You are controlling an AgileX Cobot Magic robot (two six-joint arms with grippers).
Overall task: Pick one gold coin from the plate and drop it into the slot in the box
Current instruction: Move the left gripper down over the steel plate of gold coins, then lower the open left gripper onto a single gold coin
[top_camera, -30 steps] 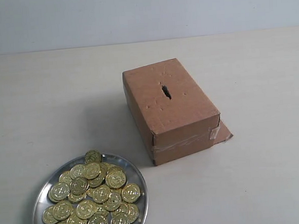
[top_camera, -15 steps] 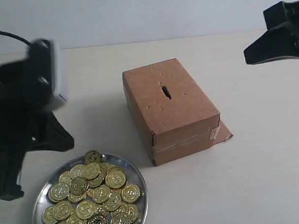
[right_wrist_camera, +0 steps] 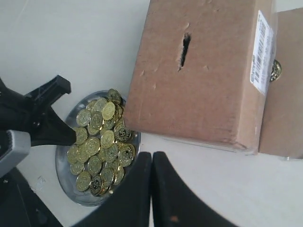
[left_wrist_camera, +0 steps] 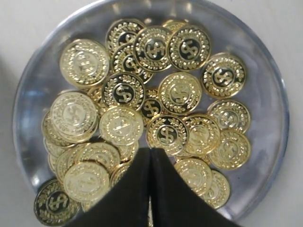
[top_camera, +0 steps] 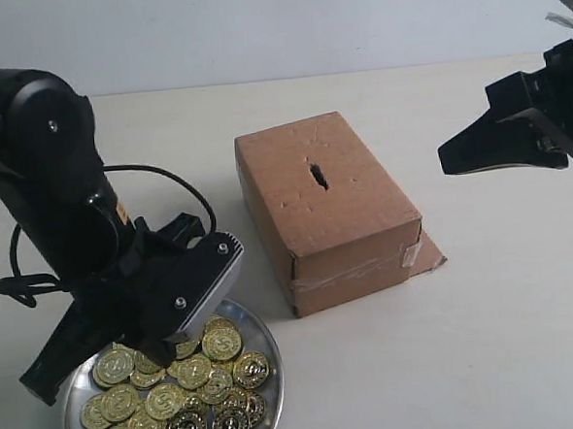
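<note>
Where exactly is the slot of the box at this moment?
In the exterior view, the slot is cut in the top face of the box, near its middle, up and right of the plate.

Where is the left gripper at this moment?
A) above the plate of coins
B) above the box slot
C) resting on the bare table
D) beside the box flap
A: the left gripper hangs over the plate of gold coins, its fingers closed together.

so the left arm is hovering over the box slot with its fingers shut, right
No. The left fingers are shut, but they hover over the plate of gold coins, not the slot in the box. The left wrist view shows the coins directly below them.
</note>
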